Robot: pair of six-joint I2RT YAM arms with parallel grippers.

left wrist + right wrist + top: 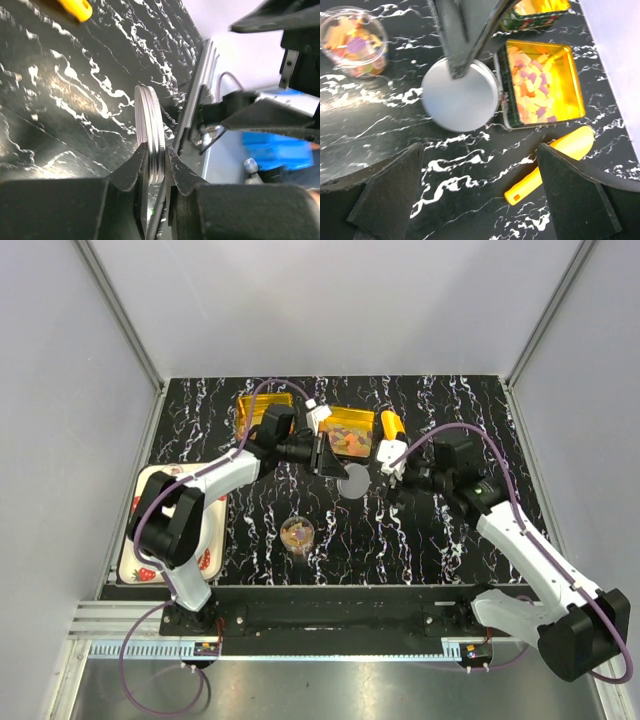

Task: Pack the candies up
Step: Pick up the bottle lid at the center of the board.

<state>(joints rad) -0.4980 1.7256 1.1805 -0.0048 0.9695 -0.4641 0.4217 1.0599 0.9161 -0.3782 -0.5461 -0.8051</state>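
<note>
Left fingers (pixel 134 169) clench the round lid (pixel 150 120), right fingers (pixel 385 187) gape empty over the scoop (pixel 552 162); capping is in hand, so the lid likely goes next onto the jar (pixel 308 528) of candies (pixel 297 535), at the lid's seven o'clock from overhead.

Candies (pixel 540 85) (multicolour bits) in sq. gold tin (pixel 574 85) & clear cup (pixel 382 36).
</note>
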